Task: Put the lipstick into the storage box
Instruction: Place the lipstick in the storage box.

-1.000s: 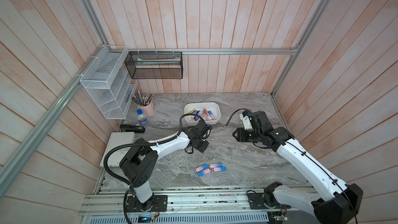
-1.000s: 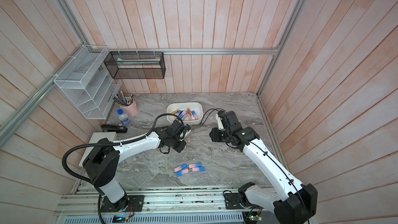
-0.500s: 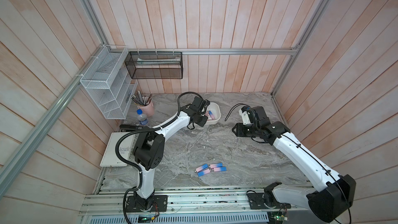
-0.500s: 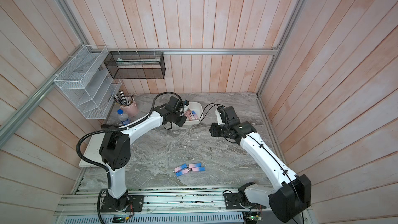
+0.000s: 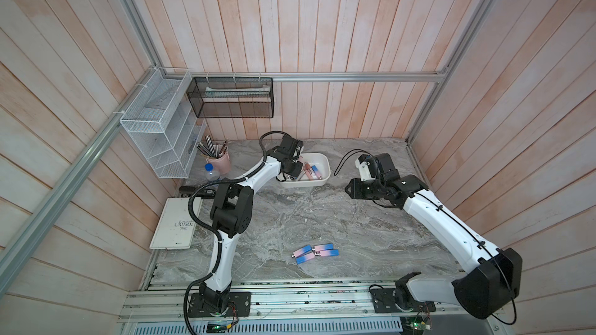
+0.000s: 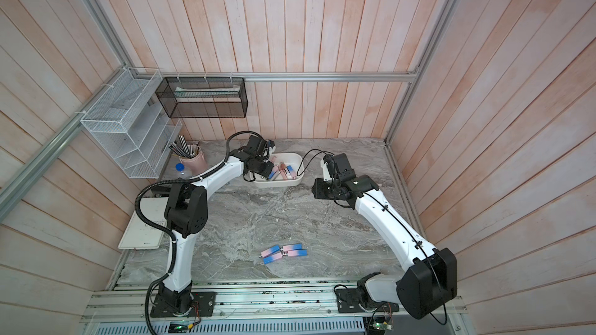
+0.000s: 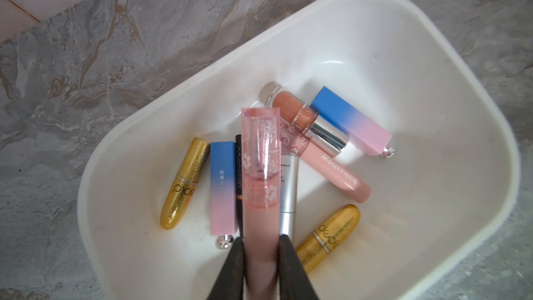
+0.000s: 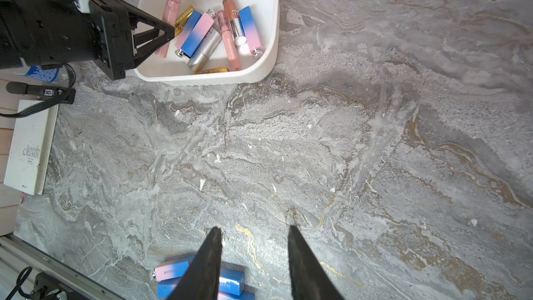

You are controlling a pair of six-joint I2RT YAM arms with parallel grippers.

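Note:
My left gripper [image 7: 261,240] is shut on a pink lipstick [image 7: 261,154] with a clear flowered cap. It holds the lipstick just above the storage box [image 7: 403,197], a shallow white tub that holds several other lipsticks. In both top views the left gripper [image 5: 298,170] [image 6: 272,172] hangs over the near-left end of the storage box [image 5: 309,183] [image 6: 283,183]. The right wrist view shows the left gripper [image 8: 171,31] and the storage box [image 8: 230,77] too. My right gripper [image 8: 253,229] [image 5: 350,190] stands open and holds nothing, above bare table to the right of the box. Four blue-pink lipsticks [image 5: 314,252] [image 8: 199,278] lie near the table's front.
At the back left stand a pink pencil cup [image 5: 219,161] and a blue-capped bottle [image 5: 211,172]. A black stapler [image 5: 196,190] and a white book [image 5: 177,223] lie at the left edge. A white wire rack [image 5: 164,133] and a black mesh basket [image 5: 230,98] hang on the walls.
My left arm has carried the pink lipstick from in front of the storage box to over its left end. The right gripper has drifted slightly and stays open.

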